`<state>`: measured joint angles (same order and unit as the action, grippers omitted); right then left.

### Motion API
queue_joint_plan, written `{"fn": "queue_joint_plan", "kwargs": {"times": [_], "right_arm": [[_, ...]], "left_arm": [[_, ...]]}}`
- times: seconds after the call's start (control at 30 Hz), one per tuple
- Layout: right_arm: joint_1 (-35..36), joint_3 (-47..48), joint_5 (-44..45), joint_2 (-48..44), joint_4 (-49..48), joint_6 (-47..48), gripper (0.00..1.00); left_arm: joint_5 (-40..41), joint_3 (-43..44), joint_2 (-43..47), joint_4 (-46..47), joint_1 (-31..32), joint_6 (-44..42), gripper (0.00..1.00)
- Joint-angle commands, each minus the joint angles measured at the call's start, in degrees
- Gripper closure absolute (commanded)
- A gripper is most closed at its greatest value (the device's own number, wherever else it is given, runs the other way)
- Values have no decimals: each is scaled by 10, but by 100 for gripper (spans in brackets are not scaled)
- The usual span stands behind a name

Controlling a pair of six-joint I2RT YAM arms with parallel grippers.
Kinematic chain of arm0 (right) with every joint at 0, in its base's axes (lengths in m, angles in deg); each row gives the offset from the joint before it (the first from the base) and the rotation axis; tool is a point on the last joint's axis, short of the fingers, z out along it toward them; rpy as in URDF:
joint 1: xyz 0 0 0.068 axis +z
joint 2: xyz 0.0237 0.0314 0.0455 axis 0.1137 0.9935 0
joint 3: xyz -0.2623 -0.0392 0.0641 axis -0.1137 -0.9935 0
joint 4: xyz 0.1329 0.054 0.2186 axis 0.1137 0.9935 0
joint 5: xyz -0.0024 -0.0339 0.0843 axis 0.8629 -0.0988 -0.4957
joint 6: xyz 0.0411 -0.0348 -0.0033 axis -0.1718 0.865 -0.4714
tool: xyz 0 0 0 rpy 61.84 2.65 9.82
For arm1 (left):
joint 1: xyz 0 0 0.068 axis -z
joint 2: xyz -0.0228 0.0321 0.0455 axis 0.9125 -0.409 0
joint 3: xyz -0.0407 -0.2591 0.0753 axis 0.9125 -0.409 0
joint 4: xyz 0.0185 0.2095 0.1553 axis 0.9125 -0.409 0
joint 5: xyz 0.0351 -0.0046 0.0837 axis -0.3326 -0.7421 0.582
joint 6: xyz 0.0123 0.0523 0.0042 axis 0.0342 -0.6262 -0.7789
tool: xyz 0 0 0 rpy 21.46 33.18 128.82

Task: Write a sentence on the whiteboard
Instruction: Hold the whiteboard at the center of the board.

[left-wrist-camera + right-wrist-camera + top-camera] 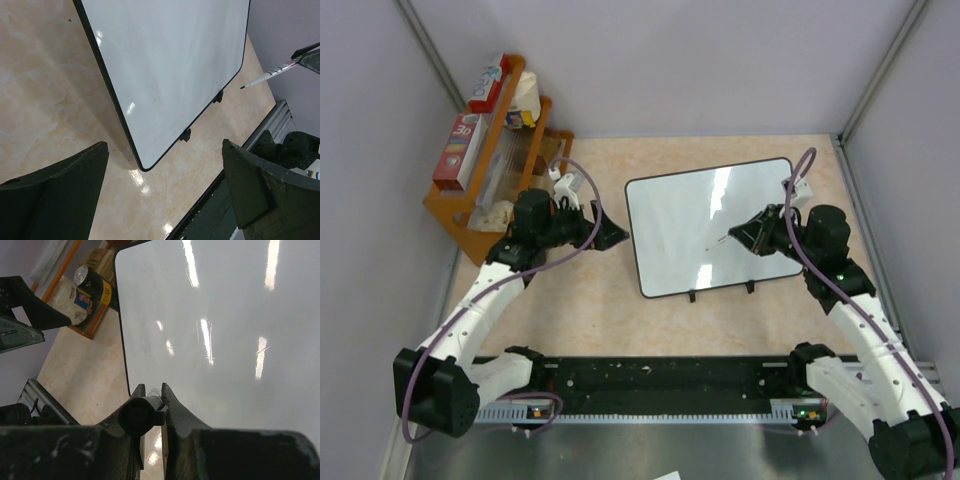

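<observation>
The whiteboard (710,225) stands tilted on the beige table, its two small black feet toward the arms. In the left wrist view the whiteboard (170,60) has a bare face. In the right wrist view the whiteboard (225,315) carries only light reflections, so the sentence is not in view. My right gripper (748,234) hovers over the board's right half, shut on a thin marker (725,238) whose tip points left, well clear of the surface. The marker (142,412) sits clamped between the right gripper's (151,388) fingers. My left gripper (615,235) is open and holds nothing, just left of the board's left edge. The marker (272,73) also shows there, past the left gripper (164,145).
An orange wooden rack (485,150) with foil boxes and packets stands at the back left. A can (92,285) rests on it. A black rail (650,375) runs along the near edge between the arm bases. Grey walls close in on both sides.
</observation>
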<state>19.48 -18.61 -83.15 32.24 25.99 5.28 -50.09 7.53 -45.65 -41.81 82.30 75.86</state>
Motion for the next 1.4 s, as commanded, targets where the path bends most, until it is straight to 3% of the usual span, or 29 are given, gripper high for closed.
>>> {"fn": "queue_joint_plan", "kwargs": {"times": [0.0, 0.47, 0.87, 1.0, 1.07, 1.37], "right_arm": [[-1, 43, -1, 16, -22, 12, 100], [82, 102, 62, 85, -19, 42, 100], [87, 100, 58, 86, -20, 50, 100], [87, 99, 59, 83, -20, 53, 100], [87, 98, 60, 83, -20, 53, 100], [87, 88, 61, 73, -19, 54, 100]], "left_arm": [[3, 38, -7, 6, 2, -15, 2], [5, 52, -28, 7, 2, -15, 2], [18, 54, -32, -5, 2, -18, 1], [59, 61, -36, -21, 2, -20, 1], [89, 72, -48, -39, 1, -23, 1], [87, 136, -138, -37, -1, -30, 2]]}}
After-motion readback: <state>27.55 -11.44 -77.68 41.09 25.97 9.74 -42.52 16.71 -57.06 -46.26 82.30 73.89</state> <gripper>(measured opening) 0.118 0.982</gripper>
